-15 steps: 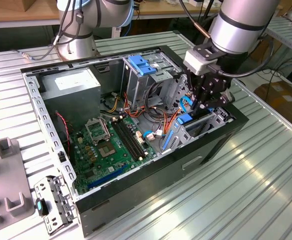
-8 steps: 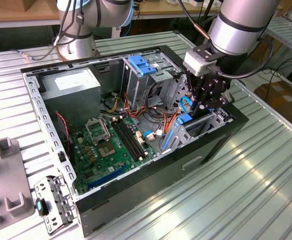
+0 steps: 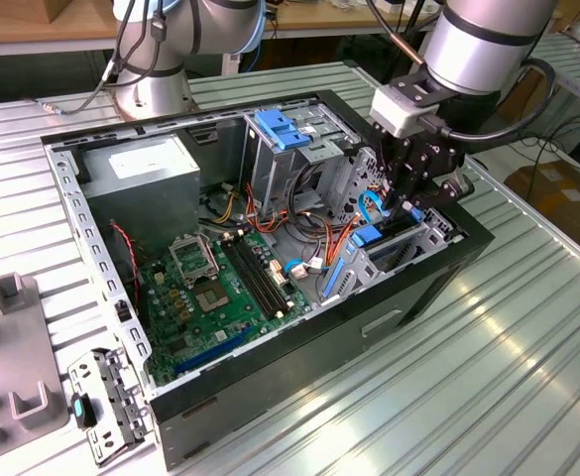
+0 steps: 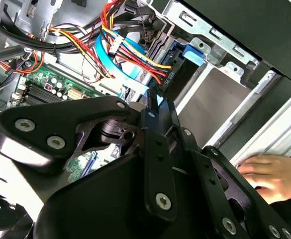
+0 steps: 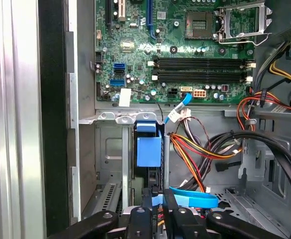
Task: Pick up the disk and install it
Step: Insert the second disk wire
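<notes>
Claw point(image 3: 406, 201) down inside the open PC case point(image 3: 270, 382), at the case corner on the exterior view's right, right over the grey drive cage point(image 3: 423, 238). Looks narrow in both wrist views, fingers point(image 5: 146, 199) nearly together. Blue flat cable point(image 5: 195, 200) right at the tips, can't tell whether pinched or just running past. Not holding the disk point(image 5: 148, 149) anyway: sitting on edge in a cage slot, blue rail end facing out, just beyond the fingertips and apart from them. Same blue end visible in the exterior view, just below the claw. Bundle of red, yellow and orange wires point(image 5: 205, 149) right beside the slot, motherboard point(image 5: 185, 45) further along the case floor. Also someone's hand point(image 4: 264, 174) just outside the case wall in the second wrist view.
</notes>
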